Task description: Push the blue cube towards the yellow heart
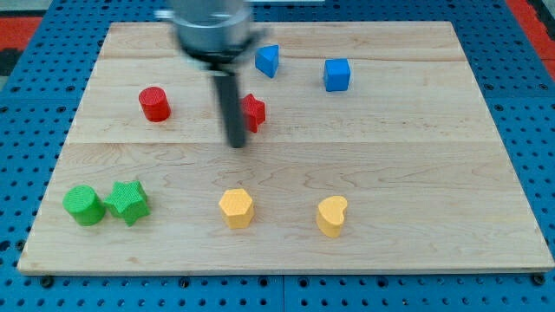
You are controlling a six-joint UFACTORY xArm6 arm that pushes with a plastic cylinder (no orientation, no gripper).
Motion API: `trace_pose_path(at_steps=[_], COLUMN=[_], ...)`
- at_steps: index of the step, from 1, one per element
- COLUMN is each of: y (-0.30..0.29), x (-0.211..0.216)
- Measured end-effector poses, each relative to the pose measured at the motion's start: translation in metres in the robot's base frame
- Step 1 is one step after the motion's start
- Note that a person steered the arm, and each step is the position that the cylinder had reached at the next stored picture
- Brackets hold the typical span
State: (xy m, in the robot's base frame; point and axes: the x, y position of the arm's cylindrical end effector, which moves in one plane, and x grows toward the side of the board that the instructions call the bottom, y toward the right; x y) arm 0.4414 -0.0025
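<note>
tip beside the red star, blue cube far from the heart

jaws do not exist on this arm, so nothing is open, closed or gripping; it ends in a dark rod, and my tip (236,144) rests on the tabletop (416,173) just to the view's left of a red star-like block (253,112), whose left edge the rod partly covers. whether they touch cannot be told.

the blue cube (336,74) sits near the view's top, right of centre, well apart from my tip. the yellow heart (331,216) lies near the view's bottom, almost straight below the cube, with bare wood between them.

a second blue block (267,61), its shape unclear, sits left of the cube, close to the blurred arm body. a red cylinder (154,104) stands toward the view's left. a yellow hexagon-like block (236,208) lies left of the heart. a green cylinder (83,205) and a green star (127,202) sit just beside each other at the lower left.
</note>
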Motion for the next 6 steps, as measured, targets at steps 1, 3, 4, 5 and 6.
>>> trace_pose_path(at_steps=[1,3,4,5,6], y=[0.103,0.129,0.114,0.071,0.088], x=[-0.034,-0.128,-0.165,-0.132,-0.084])
